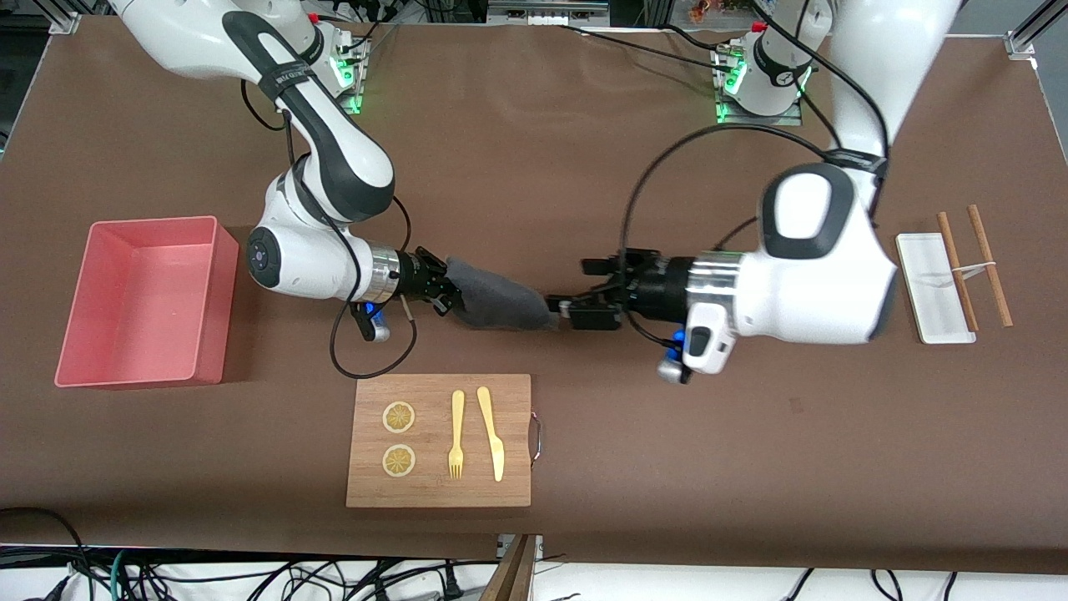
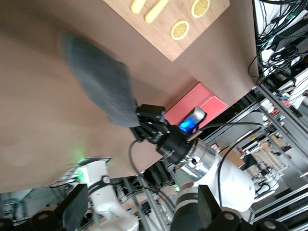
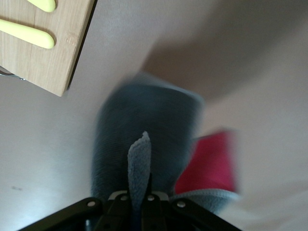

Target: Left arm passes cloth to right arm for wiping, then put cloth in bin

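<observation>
Now the cloth (image 1: 499,299) hangs in the air above the table, farther from the front camera than the cutting board (image 1: 439,440). Its long axis runs between both grippers. The right gripper (image 1: 440,288) pinches one end; the left gripper (image 1: 561,310), jaws spread, sits at the other end, so pulling away frees it.

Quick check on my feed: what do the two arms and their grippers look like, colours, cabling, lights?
Both arms are glossy white with black joint bands and silver wrist rings. Each ends in a black two-finger gripper: right gripper, left gripper. Black cables loop beside each wrist, a blue-lit camera module hangs under each, and green lights glow at both bases.
</observation>
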Tool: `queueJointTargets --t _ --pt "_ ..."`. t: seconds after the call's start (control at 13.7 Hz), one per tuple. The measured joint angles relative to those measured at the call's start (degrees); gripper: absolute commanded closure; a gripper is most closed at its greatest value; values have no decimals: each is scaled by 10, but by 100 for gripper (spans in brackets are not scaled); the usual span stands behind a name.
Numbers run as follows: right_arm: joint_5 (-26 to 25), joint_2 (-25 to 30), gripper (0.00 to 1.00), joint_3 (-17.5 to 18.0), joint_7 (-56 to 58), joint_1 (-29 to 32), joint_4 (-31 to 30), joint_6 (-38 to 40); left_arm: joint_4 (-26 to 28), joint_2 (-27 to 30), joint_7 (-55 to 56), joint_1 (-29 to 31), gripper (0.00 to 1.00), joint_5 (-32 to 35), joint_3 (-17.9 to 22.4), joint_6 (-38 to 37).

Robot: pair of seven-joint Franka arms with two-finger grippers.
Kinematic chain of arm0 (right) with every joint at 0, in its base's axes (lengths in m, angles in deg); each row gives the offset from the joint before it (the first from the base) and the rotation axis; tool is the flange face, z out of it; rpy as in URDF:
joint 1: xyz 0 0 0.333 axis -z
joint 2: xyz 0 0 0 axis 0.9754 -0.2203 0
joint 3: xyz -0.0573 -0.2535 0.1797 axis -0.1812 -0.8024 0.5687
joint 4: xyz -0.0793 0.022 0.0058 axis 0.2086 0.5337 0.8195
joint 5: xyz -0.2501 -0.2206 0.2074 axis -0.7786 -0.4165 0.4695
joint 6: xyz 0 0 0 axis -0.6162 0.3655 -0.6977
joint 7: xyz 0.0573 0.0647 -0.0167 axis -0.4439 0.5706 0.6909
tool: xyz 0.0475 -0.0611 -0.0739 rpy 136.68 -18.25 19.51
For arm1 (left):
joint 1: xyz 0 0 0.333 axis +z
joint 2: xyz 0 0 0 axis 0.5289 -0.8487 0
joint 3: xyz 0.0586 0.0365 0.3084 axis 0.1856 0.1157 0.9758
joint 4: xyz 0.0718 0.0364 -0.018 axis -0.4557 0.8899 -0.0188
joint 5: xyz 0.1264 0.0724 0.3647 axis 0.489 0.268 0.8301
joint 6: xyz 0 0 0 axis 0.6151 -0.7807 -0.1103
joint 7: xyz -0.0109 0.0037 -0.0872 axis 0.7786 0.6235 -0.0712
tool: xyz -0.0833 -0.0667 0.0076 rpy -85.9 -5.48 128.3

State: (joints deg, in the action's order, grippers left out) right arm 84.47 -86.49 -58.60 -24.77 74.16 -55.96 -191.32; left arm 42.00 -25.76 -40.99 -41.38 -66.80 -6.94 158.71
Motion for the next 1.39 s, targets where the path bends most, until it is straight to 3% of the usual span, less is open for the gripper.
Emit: queueJointTargets --t 0.15,0.59,0.95,1.1,1.39 --pt "-12 0 100 7 23 -2 0 2 0 0 -25 35 0 18 0 -63" --pt "-23 -20 100 16 56 -40 -1 2 -3 28 -84 63 0 190 0 -160" --pt "-91 -47 100 10 86 -45 -3 49 8 65 -293 169 0 314 1 -269" --pt "-107 -48 100 -25 142 -43 -3 97 28 103 -360 185 0 391 0 -284" --pt "-126 -45 100 -126 312 -29 2 172 96 198 -426 178 0 519 -10 -278"
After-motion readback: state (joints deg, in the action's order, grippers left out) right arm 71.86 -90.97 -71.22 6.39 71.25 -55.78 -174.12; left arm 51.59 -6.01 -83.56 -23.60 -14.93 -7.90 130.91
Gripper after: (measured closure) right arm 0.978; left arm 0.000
